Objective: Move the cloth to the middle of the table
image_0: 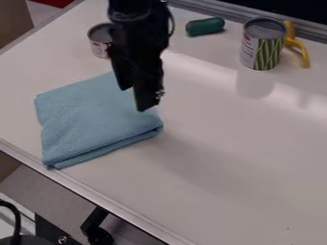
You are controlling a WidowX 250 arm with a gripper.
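The black gripper (133,98) hangs over the upper right part of the cloth, with its two fingertips apart and cloth visible between them. Light blue and folded into a rough square, the cloth (94,119) lies flat on the left side of the white table (223,158). Its folded layers show along the lower right edge. The arm hides part of the cloth's top right corner. Whether the fingertips touch the cloth, I cannot tell.
Behind the gripper on the left stands a small can (100,42). A green cylindrical object (205,27) lies at the back. A taller can (262,45) with a yellow-green striped label stands at the back right, beside a yellow curved object (298,43). A metal rim borders the table.
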